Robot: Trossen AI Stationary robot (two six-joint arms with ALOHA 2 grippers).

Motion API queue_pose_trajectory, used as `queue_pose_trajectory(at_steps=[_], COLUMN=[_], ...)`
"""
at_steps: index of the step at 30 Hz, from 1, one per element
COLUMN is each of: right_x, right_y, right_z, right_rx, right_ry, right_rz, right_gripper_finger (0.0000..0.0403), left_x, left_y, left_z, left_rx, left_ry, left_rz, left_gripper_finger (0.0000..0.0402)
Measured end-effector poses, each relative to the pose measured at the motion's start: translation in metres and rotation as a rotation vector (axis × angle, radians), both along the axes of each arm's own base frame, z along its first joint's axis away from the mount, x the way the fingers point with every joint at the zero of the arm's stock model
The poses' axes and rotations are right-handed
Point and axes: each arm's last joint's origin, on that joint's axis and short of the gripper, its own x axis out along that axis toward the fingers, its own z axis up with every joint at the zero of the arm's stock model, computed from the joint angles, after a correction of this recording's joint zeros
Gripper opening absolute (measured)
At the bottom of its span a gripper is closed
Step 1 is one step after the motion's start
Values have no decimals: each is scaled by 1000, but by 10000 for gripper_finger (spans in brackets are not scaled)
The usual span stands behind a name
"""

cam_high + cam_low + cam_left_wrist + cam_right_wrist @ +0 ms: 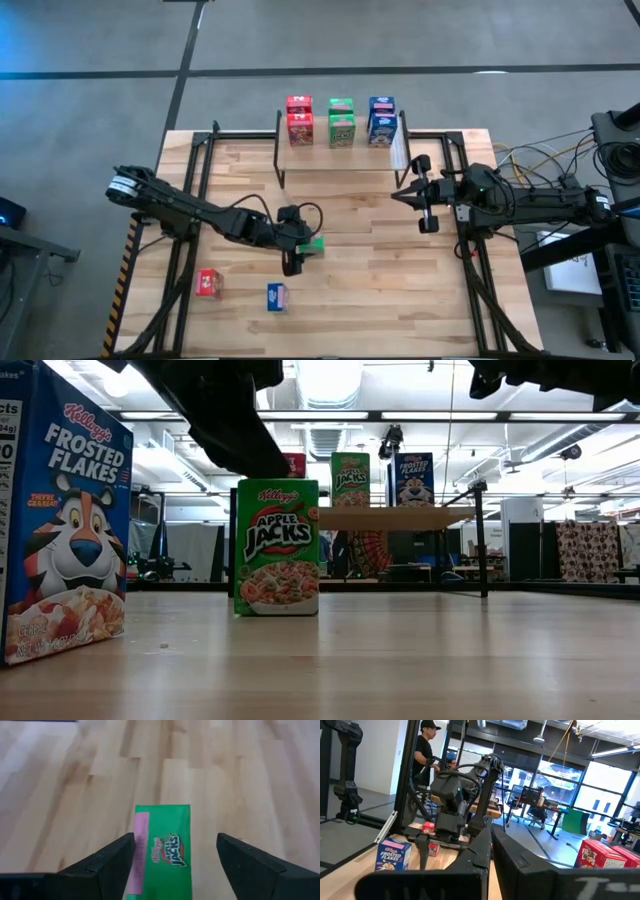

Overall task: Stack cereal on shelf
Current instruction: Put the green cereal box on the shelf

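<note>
A green cereal box (pixel 277 547) stands upright on its base on the table, left of the middle (pixel 314 245). My left gripper (pixel 175 842) comes down over it, open, with one finger on each side of the box's top (pixel 162 850). A red box (pixel 208 283) and a blue box (pixel 277 296) stand on the table near its front edge. The shelf (pixel 340 160) at the far middle carries red (pixel 300 120), green (pixel 341 120) and blue (pixel 381 120) boxes. My right gripper (pixel 400 193) waits shut, raised, right of the shelf. My left gripper slants down over the green box from the table's left. One finger (pixel 117 857) stands right against the box's pink side (pixel 140 845); I cannot tell whether it touches. The other finger (pixel 240 860) is clearly apart from the box.
Black frame rails (pixel 190 200) run along the table's left and right sides. The blue box (pixel 60 520) stands close in front of the low camera. Bare wood lies between the green box and the shelf. People show in the room beyond the table (pixel 425 755).
</note>
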Motion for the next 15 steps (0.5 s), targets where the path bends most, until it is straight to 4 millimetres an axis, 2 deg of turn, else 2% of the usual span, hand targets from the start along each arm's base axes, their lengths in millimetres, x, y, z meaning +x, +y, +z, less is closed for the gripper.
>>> queue_pose_trajectory(at_steps=[7,15], right_x=[0,0], right_y=[0,0], right_z=[0,0], right_rx=[0,0], right_ry=[1,2], right_rz=[0,0], right_gripper_finger=[9,9], left_x=[-2,1], left_y=[2,-1], left_z=[-1,6], left_rx=[36,44], left_ry=[15,-8], left_rz=[33,5], left_gripper_finger=[310,325])
